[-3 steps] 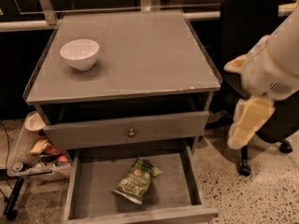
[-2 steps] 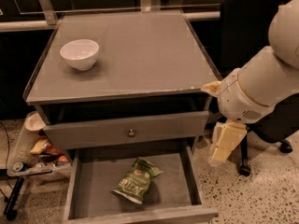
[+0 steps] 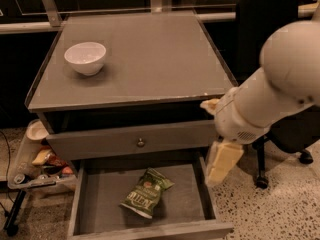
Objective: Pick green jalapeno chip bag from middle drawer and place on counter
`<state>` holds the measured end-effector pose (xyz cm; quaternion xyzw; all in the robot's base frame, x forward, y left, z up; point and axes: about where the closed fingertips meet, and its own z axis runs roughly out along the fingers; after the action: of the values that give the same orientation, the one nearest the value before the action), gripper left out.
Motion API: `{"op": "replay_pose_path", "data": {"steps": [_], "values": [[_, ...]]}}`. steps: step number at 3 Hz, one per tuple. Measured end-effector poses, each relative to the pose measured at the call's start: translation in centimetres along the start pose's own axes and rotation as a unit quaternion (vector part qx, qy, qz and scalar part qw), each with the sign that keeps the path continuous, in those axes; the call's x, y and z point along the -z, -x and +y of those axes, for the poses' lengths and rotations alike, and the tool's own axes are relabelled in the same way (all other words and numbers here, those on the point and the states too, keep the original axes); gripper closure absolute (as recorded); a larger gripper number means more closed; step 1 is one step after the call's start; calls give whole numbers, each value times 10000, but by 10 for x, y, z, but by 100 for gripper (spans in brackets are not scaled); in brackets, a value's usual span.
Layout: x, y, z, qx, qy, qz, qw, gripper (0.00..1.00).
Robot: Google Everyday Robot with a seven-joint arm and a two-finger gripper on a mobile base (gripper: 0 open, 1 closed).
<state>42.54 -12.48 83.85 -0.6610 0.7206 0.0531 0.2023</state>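
— Grey counter up top, bowl upper left. The arm?
— It slants down from the right, gripper hanging beside the open drawer's right wall. It's open. The bag lies in the drawer, bottom centre.

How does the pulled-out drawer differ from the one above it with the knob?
The middle drawer is pulled out, its inside showing the green jalapeno chip bag; the knobbed drawer is shut, only its front visible. The middle drawer sits lower and juts forward of the knobbed drawer. Both are grey. The gripper hangs above the middle drawer's right wall.
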Motion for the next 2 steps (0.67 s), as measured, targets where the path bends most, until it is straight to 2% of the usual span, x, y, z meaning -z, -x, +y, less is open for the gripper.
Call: {"op": "replay_pose_path", "data": {"steps": [1, 2], "values": [[-75, 16, 12, 203, 171, -177, 9995, 0], [-144, 25, 13, 418, 232, -426, 9979, 0]]}}
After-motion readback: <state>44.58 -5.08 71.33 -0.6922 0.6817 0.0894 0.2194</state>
